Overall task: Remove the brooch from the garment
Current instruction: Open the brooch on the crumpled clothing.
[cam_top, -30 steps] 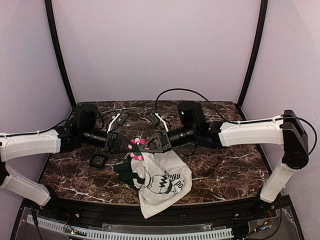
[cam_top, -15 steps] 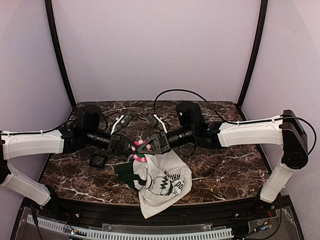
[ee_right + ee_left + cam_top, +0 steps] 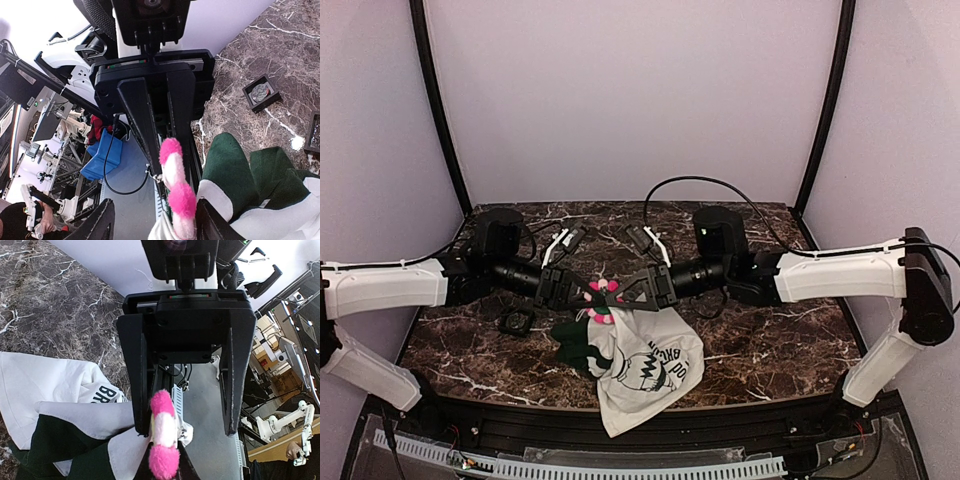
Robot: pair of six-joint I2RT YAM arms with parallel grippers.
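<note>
the left gripper (image 3: 578, 292) and the right gripper (image 3: 626, 291) face each other tip to tip above the marble table (image 3: 770, 320), both held roughly level. the brooch (image 3: 163, 432) sits right at the left gripper's fingertips. both wrist views show it edge-on, with pink fluff at top and bottom and a white band between. the left gripper's fingers are drawn close together and pinch the brooch. in the right wrist view they show as two dark bars with only a slit between them, ending at the flower. the right gripper's fingers stand wide apart, one on each side of the brooch. in the left wrist view one finger is just beside the petals and the other is well clear. the garment (image 3: 650, 365) hangs below the two grippers and on their near side. its white cloth is gathered up to the brooch and the rest is slumped on the table, with a dark green sleeve under the left gripper's tips. whether the pin passes through the cloth cannot be seen. a small black square frame (image 3: 517, 321) lies on the table below the left gripper's wrist, apart from the garment.
</note>
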